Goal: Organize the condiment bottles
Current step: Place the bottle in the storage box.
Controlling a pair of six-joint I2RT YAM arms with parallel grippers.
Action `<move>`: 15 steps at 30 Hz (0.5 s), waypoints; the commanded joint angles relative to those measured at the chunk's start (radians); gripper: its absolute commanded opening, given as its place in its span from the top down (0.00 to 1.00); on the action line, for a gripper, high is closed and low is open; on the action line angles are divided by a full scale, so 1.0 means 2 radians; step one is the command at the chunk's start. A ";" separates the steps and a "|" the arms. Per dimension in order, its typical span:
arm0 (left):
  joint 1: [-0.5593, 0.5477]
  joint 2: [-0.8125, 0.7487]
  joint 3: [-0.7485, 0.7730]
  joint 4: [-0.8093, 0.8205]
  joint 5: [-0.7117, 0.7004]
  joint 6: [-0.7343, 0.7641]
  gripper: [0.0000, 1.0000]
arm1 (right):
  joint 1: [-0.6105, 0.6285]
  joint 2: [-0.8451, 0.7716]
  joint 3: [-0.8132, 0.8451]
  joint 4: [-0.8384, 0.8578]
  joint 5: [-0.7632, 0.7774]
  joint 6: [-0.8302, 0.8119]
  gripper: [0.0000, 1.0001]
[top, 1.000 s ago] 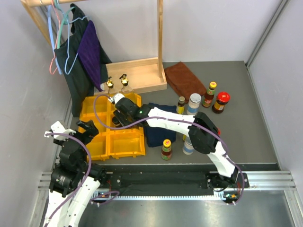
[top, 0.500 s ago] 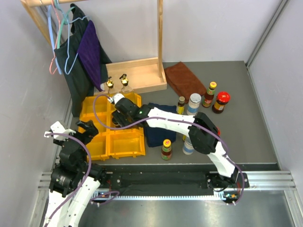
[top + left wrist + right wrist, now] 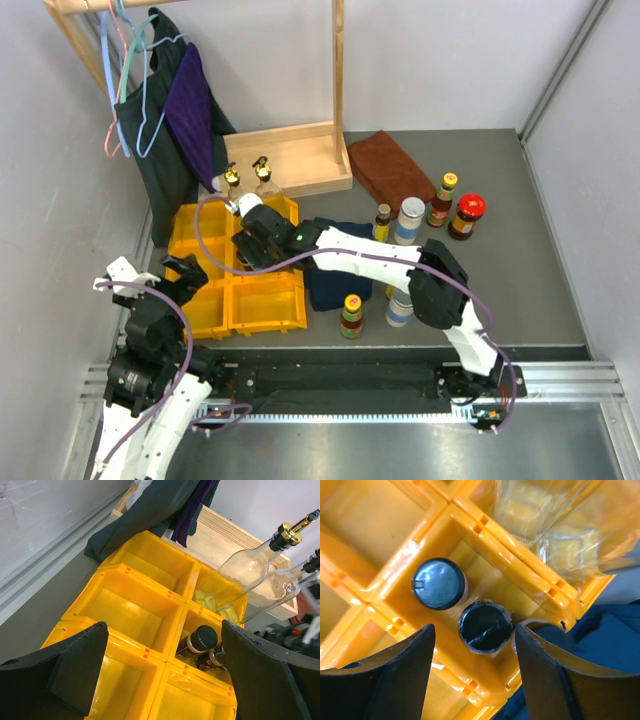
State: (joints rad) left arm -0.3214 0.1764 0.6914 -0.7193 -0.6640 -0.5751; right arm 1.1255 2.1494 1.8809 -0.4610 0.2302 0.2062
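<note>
Three black-capped dark bottles (image 3: 440,583) (image 3: 485,626) stand in one compartment of the yellow bins (image 3: 265,305). My right gripper (image 3: 474,630) is open just above them, its jaws on either side of the middle cap, not touching it. In the top view it (image 3: 252,242) hovers over the bins. My left gripper (image 3: 164,630) is open and empty at the bins' near-left corner (image 3: 185,275); its view shows the same dark bottles (image 3: 197,640). Two clear gold-topped bottles (image 3: 232,178) (image 3: 263,170) stand in the far bin. Yellow-capped bottles (image 3: 351,315) (image 3: 443,198), white-lidded jars (image 3: 409,218) and a red-lidded jar (image 3: 468,215) stand to the right.
A wooden rack base (image 3: 295,155) with hanging clothes (image 3: 180,110) stands behind the bins. A brown cloth (image 3: 390,170) lies at the back and a dark blue cloth (image 3: 335,275) lies right of the bins. Another white-lidded jar (image 3: 399,308) stands by the right arm.
My right gripper has risen slightly and opened wider over the bins. The left arm has not moved.
</note>
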 commanded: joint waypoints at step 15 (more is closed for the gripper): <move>0.002 -0.001 -0.011 0.097 0.172 0.070 0.01 | 0.018 -0.253 -0.132 0.020 0.116 -0.002 0.01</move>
State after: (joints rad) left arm -0.3214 0.1452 0.6739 -0.6453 -0.4904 -0.5007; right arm 1.1492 1.7908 1.7020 -0.4400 0.3603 0.2115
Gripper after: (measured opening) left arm 0.989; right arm 0.986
